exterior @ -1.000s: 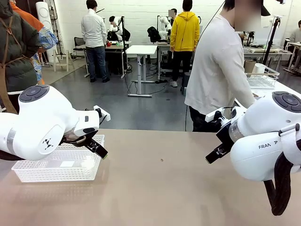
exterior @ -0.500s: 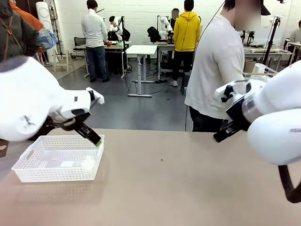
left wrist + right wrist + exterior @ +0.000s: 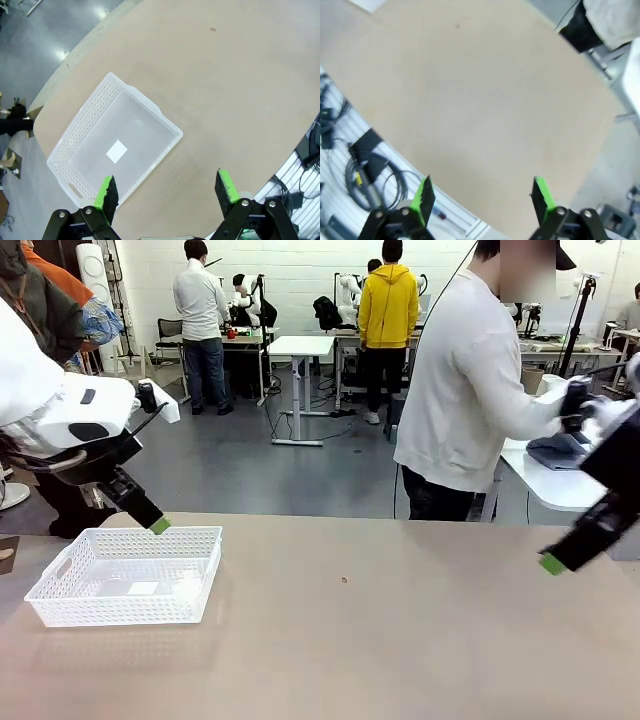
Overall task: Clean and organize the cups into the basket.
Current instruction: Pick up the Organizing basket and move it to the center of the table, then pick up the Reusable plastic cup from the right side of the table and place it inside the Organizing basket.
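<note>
Two robot arms wait at a shared desk point(image 3: 380, 640). The left tool point(image 3: 166, 189) is spread wide with nothing between its green pads, and so is the right tool point(image 3: 482, 197). The white lattice basket point(image 3: 115, 610) sits at the far-left of the desk with no cup in it yet, its floor bare apart from a small white label point(image 3: 116, 151). The left tool hangs just above the basket's far rim, while the right tool is raised off the desk's right end. A person in a white top point(image 3: 470, 390) stands at the far side, turned toward a neighbouring table on the right.

The likeliest trouble lies with the light basket. A careless descent on the left could clip its rim and push it across the smooth top or tip it. On the right, an inward swing could cross the person's reach just as cups are brought over. Tapered tumblers, once gripped, may also slide between the pads if taken too near the narrow end.
</note>
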`<move>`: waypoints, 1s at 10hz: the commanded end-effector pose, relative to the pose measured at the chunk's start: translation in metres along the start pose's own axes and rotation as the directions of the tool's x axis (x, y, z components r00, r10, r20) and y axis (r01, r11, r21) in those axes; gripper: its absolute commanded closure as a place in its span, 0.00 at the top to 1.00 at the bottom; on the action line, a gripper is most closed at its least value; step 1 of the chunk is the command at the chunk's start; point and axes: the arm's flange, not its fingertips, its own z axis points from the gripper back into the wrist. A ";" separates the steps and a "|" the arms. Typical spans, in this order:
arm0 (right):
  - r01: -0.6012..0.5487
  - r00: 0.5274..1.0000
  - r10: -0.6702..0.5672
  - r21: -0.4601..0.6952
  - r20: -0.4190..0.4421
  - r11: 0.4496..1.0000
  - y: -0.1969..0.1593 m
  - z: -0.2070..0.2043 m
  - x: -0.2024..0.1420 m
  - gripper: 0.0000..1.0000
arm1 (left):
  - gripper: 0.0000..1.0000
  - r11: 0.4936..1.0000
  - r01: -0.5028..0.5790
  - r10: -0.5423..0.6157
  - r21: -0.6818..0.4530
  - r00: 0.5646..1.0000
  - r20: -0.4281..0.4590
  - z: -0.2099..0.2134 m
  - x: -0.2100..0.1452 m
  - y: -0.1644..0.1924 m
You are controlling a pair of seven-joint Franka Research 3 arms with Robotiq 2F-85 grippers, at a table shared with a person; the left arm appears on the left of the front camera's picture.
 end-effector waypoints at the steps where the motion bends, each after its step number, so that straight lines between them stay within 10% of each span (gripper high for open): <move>1: 0.000 1.000 0.000 -0.001 0.003 1.000 -0.007 -0.023 0.016 1.00 | 1.00 1.000 -0.023 0.023 0.007 1.000 0.014 -0.009 0.004 0.004; 5: 0.003 1.000 -0.003 -0.001 0.001 1.000 -0.003 -0.009 0.007 1.00 | 1.00 1.000 -0.007 0.007 0.001 1.000 0.002 -0.003 0.001 0.002; 6: 0.101 0.990 -0.122 0.256 0.067 0.961 -0.021 -0.005 0.004 1.00 | 1.00 0.920 -0.224 0.271 -0.321 0.956 0.109 0.007 0.005 0.032; 7: 0.278 0.931 -0.352 0.446 0.093 0.851 -0.052 -0.003 -0.014 1.00 | 1.00 0.681 -0.301 0.432 -0.668 0.901 0.034 0.015 0.000 0.056; 9: 0.415 0.790 -0.609 0.671 0.069 0.615 -0.101 -0.007 -0.064 1.00 | 1.00 0.330 -0.421 0.637 -0.845 0.760 -0.130 0.012 -0.024 0.102; 10: 0.436 0.703 -0.711 0.768 0.035 0.469 -0.126 -0.014 -0.092 1.00 | 1.00 0.237 -0.458 0.666 -0.857 0.718 -0.199 0.007 -0.036 0.121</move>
